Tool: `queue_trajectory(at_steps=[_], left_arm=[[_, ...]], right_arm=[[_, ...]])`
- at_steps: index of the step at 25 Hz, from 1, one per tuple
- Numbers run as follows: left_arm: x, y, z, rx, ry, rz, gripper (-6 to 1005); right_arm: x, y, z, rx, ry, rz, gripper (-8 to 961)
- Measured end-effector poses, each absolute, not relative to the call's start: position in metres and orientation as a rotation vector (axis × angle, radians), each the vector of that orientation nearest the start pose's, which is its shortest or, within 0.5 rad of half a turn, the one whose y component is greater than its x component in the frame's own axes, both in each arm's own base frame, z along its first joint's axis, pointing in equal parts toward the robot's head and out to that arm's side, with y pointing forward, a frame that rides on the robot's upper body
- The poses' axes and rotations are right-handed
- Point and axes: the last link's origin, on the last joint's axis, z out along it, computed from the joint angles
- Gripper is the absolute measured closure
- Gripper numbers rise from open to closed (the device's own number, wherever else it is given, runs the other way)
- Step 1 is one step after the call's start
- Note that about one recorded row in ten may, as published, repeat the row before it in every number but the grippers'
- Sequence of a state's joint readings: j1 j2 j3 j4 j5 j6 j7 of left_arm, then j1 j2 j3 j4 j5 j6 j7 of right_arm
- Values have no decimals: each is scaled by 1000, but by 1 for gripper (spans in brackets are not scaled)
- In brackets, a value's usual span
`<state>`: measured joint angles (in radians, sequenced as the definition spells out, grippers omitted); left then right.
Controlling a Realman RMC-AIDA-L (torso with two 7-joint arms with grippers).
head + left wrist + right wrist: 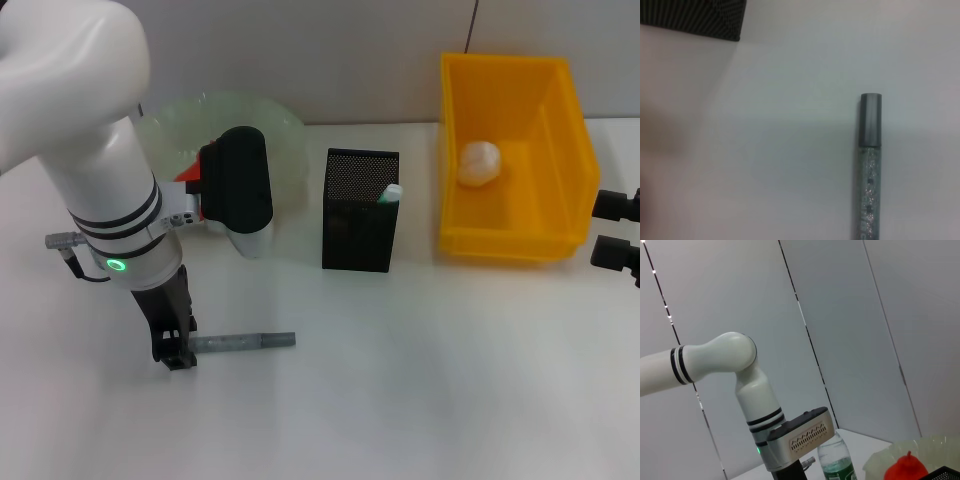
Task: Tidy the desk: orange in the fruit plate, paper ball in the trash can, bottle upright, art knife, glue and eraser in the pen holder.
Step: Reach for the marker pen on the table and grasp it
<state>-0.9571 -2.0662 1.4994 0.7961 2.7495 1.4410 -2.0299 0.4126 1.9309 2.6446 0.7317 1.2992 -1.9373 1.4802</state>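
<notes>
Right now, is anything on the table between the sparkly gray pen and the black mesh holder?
No. In the head view, only bare white table separates the glitter pen from the pen holder.

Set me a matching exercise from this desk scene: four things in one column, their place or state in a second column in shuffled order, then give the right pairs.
Things:
1. paper ball
2. glitter glue pen
3. bottle
4. pen holder

Places or states:
A. lying flat on the table at the left gripper
B. inside the yellow bin
C. standing between the fruit plate and the yellow bin
D. upright beside the fruit plate

Pairs: 1-B, 2-A, 3-D, 4-C
</notes>
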Motion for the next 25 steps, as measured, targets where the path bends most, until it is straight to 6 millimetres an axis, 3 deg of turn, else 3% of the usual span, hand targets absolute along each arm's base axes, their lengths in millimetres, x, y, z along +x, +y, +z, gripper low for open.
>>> queue_trajectory(at_steps=[25], left_arm=[[-186, 392, -50, -2824, -70, 1149, 677]], right_arm=[[283, 289, 106, -2614, 598, 1023, 208]])
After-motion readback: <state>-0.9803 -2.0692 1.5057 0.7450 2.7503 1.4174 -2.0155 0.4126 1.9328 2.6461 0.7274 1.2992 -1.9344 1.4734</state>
